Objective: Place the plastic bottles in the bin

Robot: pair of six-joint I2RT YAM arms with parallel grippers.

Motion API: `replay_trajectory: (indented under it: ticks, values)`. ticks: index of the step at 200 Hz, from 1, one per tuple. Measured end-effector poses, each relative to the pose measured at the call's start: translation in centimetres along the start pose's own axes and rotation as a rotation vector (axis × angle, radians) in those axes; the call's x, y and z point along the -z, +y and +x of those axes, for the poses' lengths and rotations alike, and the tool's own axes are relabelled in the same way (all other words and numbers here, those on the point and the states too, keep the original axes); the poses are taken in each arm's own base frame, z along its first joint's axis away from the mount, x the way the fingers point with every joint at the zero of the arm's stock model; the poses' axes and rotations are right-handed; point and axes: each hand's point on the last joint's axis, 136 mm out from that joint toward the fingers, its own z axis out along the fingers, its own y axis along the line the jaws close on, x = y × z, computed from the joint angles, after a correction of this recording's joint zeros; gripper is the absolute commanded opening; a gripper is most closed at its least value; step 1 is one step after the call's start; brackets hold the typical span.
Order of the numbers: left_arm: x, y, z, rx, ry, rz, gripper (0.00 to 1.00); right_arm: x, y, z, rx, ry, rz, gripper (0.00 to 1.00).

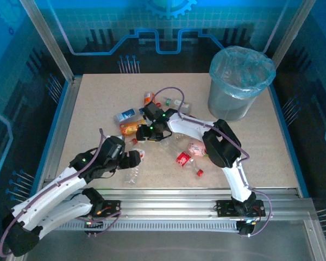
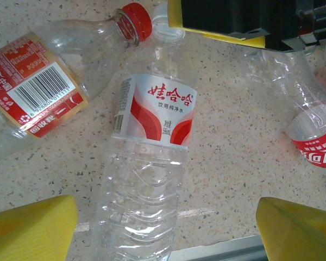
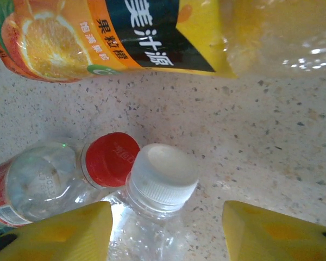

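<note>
Standing far right on the table [image 1: 98,98]: bin [image 1: 228,103], bag-lined; plastic bottles [image 1: 183,159] lie scattered mid-table, outside it. Left gripper [image 2: 168,223], jaws apart, hovers above a white-capped water bottle [image 2: 152,125]; right gripper [image 3: 167,223], jaws apart, flanks its cap [image 3: 163,174].

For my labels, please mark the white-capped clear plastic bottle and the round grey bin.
White-capped clear plastic bottle [image 3: 162,176]: right wrist view, on its cap.
Round grey bin [image 1: 231,106]: top external view, outer wall.

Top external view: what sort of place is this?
Probably a robot lab test cell, not a home: aluminium frame posts, blue printed wall panels, and a speckled table fronted by a metal mounting rail.
</note>
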Motion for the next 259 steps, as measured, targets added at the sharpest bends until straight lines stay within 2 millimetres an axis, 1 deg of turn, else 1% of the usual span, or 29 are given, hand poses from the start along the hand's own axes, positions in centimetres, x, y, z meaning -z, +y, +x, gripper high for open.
replay_trajectory:
  ticks: [62,131,194,236,259]
  values:
    - [-0.2,0.3,-0.3,0.016,-0.01,-0.004,0.87,-1.3,-0.3,0.2,-0.029,0.026,-0.013,0.55]
    - [-0.5,0.2,-0.1,0.016,-0.001,0.001,0.87,-1.4,-0.1,-0.3,-0.052,0.027,-0.049,0.55]
    - [-0.5,0.2,-0.2,0.019,-0.006,0.005,0.87,-1.5,0.3,-0.6,-0.069,0.028,-0.08,0.51]
    - [-0.5,0.2,-0.3,0.021,-0.007,0.004,0.87,-1.5,0.4,-0.7,-0.067,0.022,-0.085,0.52]
    - [-0.5,0.2,-0.3,0.021,-0.007,0.003,0.87,-1.5,0.3,-0.9,-0.076,0.021,-0.086,0.5]
